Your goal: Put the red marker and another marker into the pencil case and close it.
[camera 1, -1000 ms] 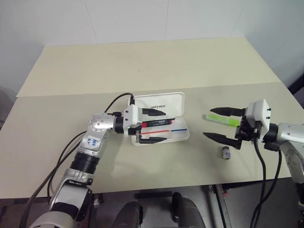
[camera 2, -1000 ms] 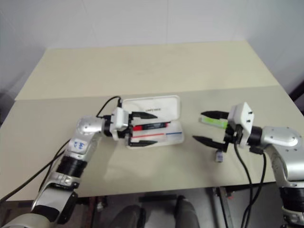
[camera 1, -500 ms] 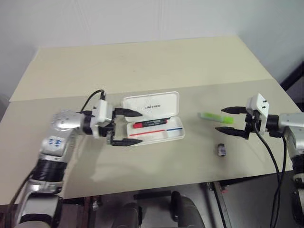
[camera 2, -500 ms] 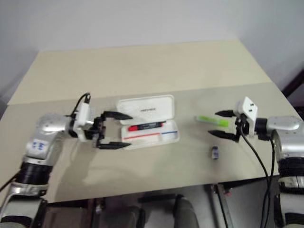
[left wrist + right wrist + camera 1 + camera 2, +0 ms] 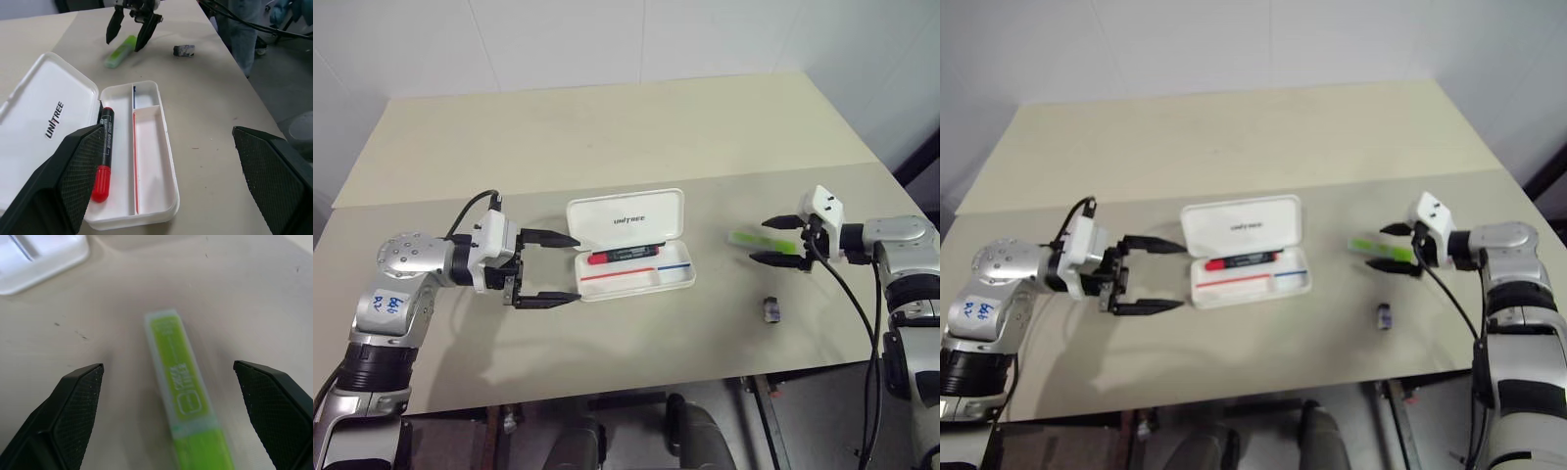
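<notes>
Pencil case (image 5: 631, 245) lid up on beige table (image 5: 607, 127) | white walls | both end effectors spread wide, empty

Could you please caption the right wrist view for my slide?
Open right gripper straddling the chunky lime-green highlighter on the beige table.

Bright even light, soft shadows, slight blur

The table (image 5: 607, 127) lies bare behind the pencil case (image 5: 631, 259), giving open passage there. Bare table also separates the case from the lime-green highlighter (image 5: 759, 239). A small grey lump (image 5: 771, 309) sits near the front edge, beside the highlighter. The case's raised lid blocks approach from behind; its tray is open from above.
</notes>
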Controlling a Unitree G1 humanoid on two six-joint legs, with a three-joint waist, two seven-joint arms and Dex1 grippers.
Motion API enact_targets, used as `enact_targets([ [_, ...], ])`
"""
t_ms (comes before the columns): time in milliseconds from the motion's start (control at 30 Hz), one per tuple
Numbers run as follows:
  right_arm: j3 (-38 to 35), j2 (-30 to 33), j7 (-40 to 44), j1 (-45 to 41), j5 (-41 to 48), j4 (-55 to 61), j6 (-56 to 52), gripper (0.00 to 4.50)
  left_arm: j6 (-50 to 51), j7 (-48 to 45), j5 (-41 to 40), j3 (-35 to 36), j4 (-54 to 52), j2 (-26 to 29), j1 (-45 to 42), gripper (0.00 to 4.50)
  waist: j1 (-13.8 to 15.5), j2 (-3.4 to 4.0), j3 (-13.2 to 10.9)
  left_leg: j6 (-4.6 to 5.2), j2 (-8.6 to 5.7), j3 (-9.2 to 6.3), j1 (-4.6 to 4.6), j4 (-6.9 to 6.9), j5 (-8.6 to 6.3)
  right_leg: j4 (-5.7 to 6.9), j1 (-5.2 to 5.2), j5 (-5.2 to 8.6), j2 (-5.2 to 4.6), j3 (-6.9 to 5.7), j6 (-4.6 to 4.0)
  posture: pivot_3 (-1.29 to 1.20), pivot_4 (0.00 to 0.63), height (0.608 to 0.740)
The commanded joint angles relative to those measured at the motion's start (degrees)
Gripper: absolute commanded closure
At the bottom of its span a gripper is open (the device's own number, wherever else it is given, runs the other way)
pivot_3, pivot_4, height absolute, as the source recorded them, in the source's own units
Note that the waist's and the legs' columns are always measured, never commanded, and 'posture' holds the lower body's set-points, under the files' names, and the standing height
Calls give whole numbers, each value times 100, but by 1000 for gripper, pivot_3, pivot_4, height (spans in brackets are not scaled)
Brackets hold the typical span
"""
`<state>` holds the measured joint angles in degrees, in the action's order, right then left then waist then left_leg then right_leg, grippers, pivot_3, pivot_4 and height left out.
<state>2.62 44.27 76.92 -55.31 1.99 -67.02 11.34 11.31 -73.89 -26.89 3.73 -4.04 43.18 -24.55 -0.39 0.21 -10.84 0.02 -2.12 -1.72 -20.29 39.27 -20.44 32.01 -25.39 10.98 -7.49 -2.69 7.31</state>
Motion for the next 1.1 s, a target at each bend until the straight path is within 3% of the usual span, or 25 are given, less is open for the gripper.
enact_targets([
  [33, 69, 41, -135, -278, -277, -304, -55, 0, 63, 87, -164, 232, -315, 121, 50, 58, -8, 0, 0, 0, 0, 1, 0, 0, 0, 0, 0, 0, 0, 0, 0, 0, 150, 740],
  [167, 229, 89, -194, -345, -624, -536, -237, 0, 92, 147, -174, 313, -447, 181, 157, 58, -20, 0, 0, -1, 1, 1, 0, 0, 0, 1, 0, 0, 1, 1, 0, 0, 150, 740],
  [233, 306, 132, -165, -313, -774, -599, -234, 409, 105, 171, -177, 335, -496, 200, 201, 0, -31, 2, 1, -1, 0, 3, 1, 0, 0, 2, 0, 0, 0, 3, 0, 0, 150, 740],
  [300, 298, 133, -162, -282, -814, -625, -218, 938, 117, 179, -180, 358, -536, 208, 240, 0, -30, 0, 2, -1, 1, 3, 2, 0, 0, 4, 0, 0, 1, 3, 0, 0, 150, 740],
  [533, 102, -26, 65, -83, -650, -537, -85, 3402, 138, 153, -137, 320, -567, 220, 259, 0, -30, -1, 2, -3, 1, 5, 6, 6, 1, 10, 2, -5, 1, 6, -2, 0, 150, 740],
  [767, -69, -231, -180, 97, -528, -278, 587, 3415, 101, 99, -90, 191, -442, 154, 131, 0, -117, -20, 13, -4, 2, 8, 9, 7, 2, 12, 4, -6, 3, 8, -4, 0, 150, 740],
  [967, -265, -387, 726, -21, 75, 684, 619, 3415, -489, -24, 69, 290, 303, 61, -60, 0, -187, -13, 10, -15, 12, 22, 19, 6, 8, 32, -2, -8, 10, 17, -9, 0, 150, 740],
  [1100, -156, -594, 1111, 152, 505, 1956, 131, 3415, -744, -157, 138, 323, 615, 170, 18, 0, -170, -7, 6, -15, 12, 31, 19, 8, 8, 41, -10, -8, 10, 27, -9, 0, 150, 740],
])
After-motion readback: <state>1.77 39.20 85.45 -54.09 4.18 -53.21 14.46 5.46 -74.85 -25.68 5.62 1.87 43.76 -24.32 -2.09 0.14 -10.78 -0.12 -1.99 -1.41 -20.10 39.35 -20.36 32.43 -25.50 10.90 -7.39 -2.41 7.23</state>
